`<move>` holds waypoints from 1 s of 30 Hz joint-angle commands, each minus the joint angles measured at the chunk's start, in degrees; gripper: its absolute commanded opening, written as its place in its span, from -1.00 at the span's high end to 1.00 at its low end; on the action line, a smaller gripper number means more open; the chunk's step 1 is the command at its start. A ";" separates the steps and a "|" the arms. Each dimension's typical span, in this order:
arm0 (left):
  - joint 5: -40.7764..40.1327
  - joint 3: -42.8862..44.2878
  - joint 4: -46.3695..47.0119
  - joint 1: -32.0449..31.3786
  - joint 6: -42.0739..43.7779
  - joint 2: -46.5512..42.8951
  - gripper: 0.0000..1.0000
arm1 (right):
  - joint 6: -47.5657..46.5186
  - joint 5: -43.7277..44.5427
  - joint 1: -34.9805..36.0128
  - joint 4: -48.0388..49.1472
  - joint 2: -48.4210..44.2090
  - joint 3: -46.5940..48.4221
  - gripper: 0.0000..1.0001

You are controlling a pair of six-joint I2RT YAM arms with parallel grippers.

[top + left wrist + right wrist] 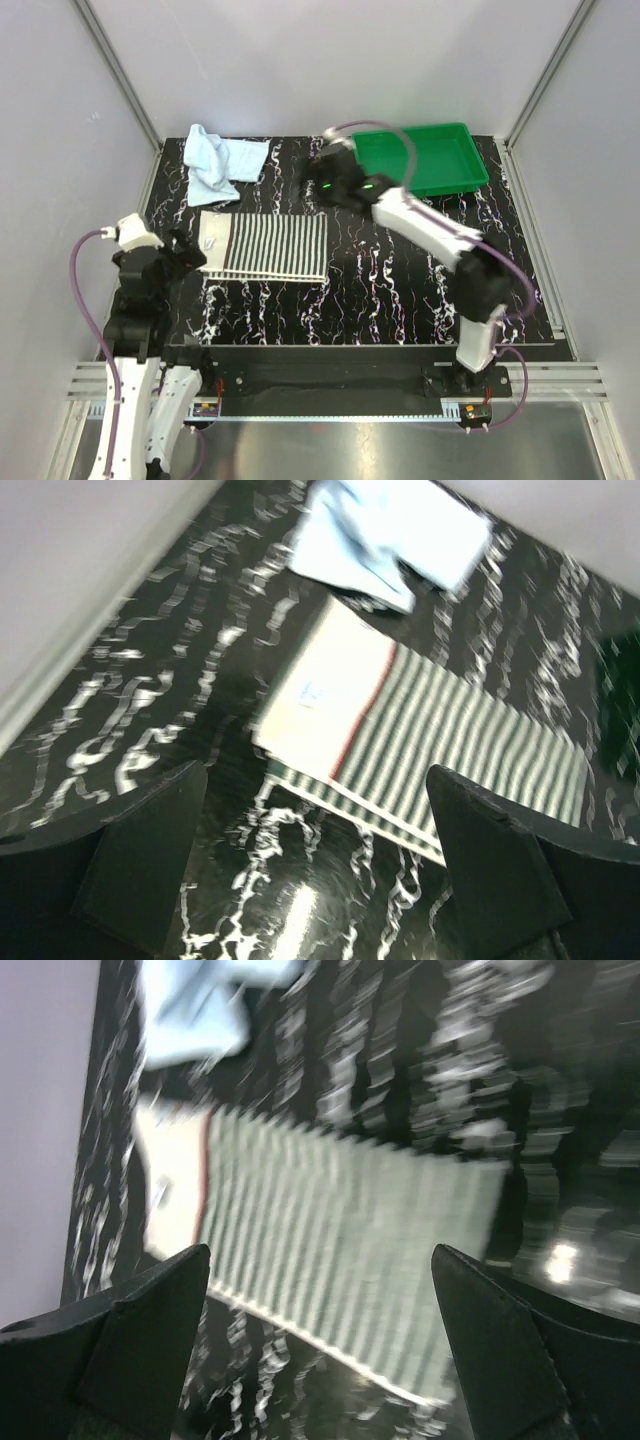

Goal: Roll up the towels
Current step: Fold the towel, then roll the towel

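The striped towel [265, 247] lies flat on the table, its white end with a red line to the left. The pale blue towel [222, 165] lies crumpled behind it at the back left. My left gripper [188, 254] is open and empty at the striped towel's left end. In the left wrist view my left gripper [315, 775] hangs just short of the striped towel [430, 740], with the blue towel [390, 540] beyond. My right gripper [320, 180] is open and empty behind the towel's right end. In the right wrist view my right gripper [320, 1250] is above the striped towel [340, 1260], with the blue towel [195, 1010] at the top left.
A green plastic tray [420, 158] stands at the back right, next to my right wrist. The table top [400, 290] is black with white marbling. White walls close in the left, back and right sides.
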 commanded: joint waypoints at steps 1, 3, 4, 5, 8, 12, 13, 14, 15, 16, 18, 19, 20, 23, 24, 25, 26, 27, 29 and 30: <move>13.37 2.05 5.01 -0.64 3.01 7.17 -0.97 | 0.62 12.38 -3.68 -2.80 -14.23 -10.94 -0.99; 14.10 4.33 4.84 -4.40 2.22 11.76 -0.97 | 0.26 16.07 -4.65 -4.64 -21.62 -14.92 -0.99; 13.05 5.12 4.66 -6.59 2.05 13.78 -0.98 | 0.43 18.87 -5.70 -6.48 -23.90 -18.33 -1.00; 11.39 6.78 4.83 -9.31 1.78 18.41 -0.97 | 1.22 19.94 -6.06 -7.37 -26.01 -19.85 -0.99; 2.51 10.21 4.58 -23.10 0.56 28.95 -0.98 | 2.36 21.80 -7.20 -9.74 -33.49 -25.30 -0.99; -7.24 17.15 2.99 -40.06 -1.47 44.32 -0.86 | 3.69 23.56 -7.56 -12.99 -40.26 -29.52 -0.99; -7.96 19.43 2.73 -41.67 -2.17 46.91 -0.84 | 3.86 24.25 -7.65 -14.65 -40.88 -30.66 -1.00; -8.84 20.41 2.90 -43.25 -2.44 49.72 -0.79 | 4.56 24.61 -7.65 -15.63 -41.58 -31.19 -0.99; -9.80 21.11 3.34 -45.61 -2.35 53.66 -0.78 | 5.09 24.96 -7.73 -17.38 -43.16 -31.72 -0.99; -10.33 22.77 3.95 -46.51 -2.26 55.96 -0.78 | 5.62 25.49 -7.73 -17.92 -43.96 -33.03 -1.00; -12.26 24.63 3.96 -49.05 -1.83 61.57 -0.77 | 7.02 25.32 -7.73 -18.36 -46.85 -34.79 -0.99; -12.79 25.77 3.61 -49.76 -1.56 63.35 -0.77 | 7.37 24.97 -7.73 -18.54 -47.91 -36.63 -0.99; -13.32 27.52 3.34 -50.47 -1.47 64.85 -0.77 | 8.42 24.79 -7.73 -18.45 -48.88 -37.61 -0.99; -14.21 30.60 2.55 -51.96 -1.38 70.91 -0.78 | 10.10 24.18 -7.65 -18.45 -52.04 -40.69 -1.00; -14.47 30.96 2.46 -52.23 -1.47 72.06 -0.79 | 10.45 24.26 -7.73 -19.06 -53.09 -41.21 -1.00; -14.30 31.23 2.81 -52.32 -1.56 73.81 -0.79 | 10.72 24.26 -7.73 -19.24 -53.63 -42.00 -0.99; -14.03 31.49 2.99 -52.41 -1.73 74.35 -0.79 | 10.81 24.26 -7.65 -19.50 -53.98 -42.36 -0.99; -13.94 31.49 3.34 -52.67 -2.00 74.97 -0.79 | 10.98 24.35 -7.73 -19.94 -54.68 -42.80 -1.00; -13.59 31.32 3.95 -53.19 -2.35 76.81 -0.79 | 11.07 24.61 -7.73 -20.56 -55.56 -43.06 -0.99; -13.85 31.14 4.13 -53.28 -2.70 77.69 -0.78 | 11.16 24.79 -7.73 -21.00 -55.74 -43.15 -0.99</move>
